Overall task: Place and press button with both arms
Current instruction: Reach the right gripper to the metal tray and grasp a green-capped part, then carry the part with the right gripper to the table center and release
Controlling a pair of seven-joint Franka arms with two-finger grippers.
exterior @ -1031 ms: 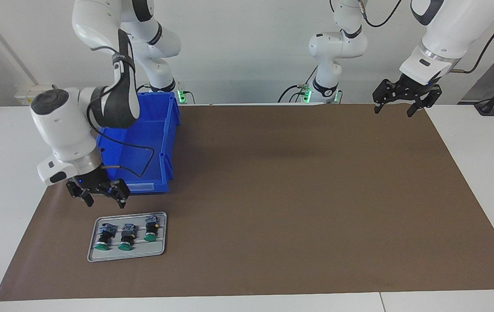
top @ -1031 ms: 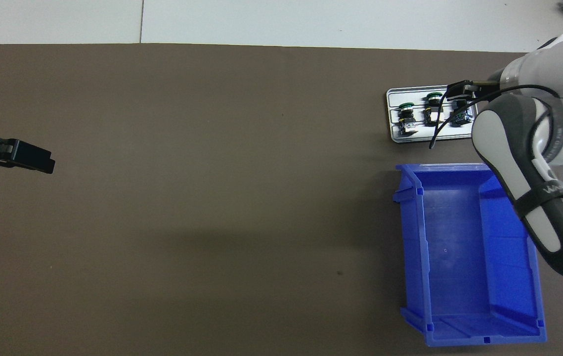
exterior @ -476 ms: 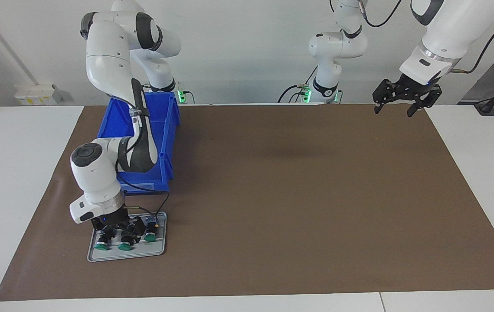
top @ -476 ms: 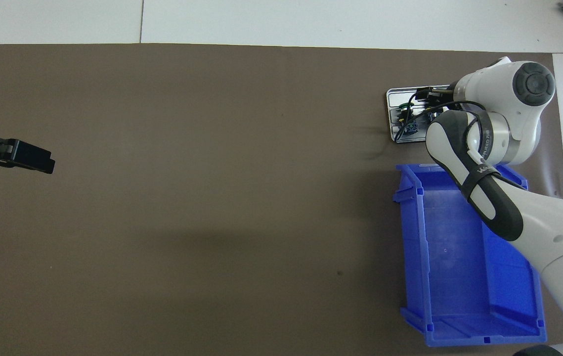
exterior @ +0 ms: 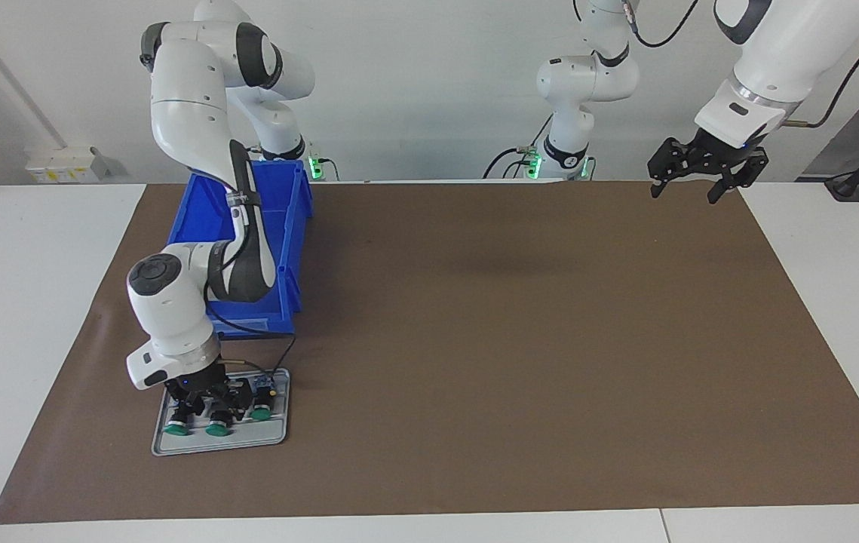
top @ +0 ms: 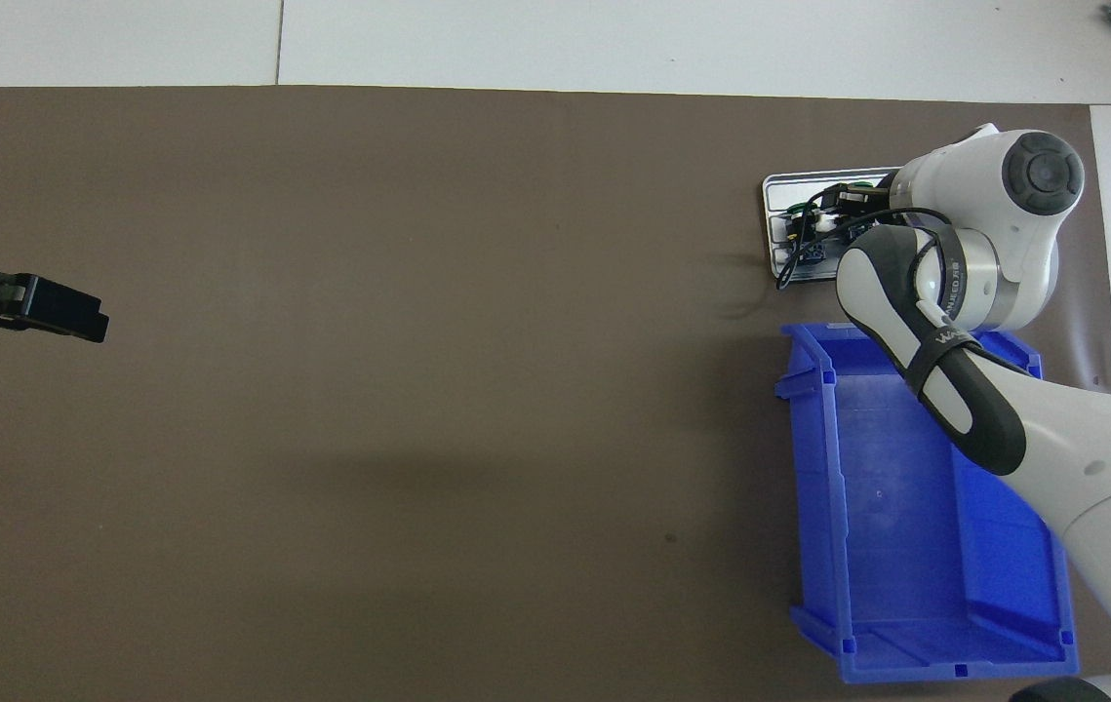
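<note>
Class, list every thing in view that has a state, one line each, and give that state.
Buttons: three lying on the grey tray.
Blue bin: upright, nothing seen inside.
Right gripper: down among the buttons.
Left gripper: open, raised over the mat, waiting.

Right arm (top: pixel 965 283) reaches over the tray (top: pixel 772 185) beside the blue bin (top: pixel 813 507).
</note>
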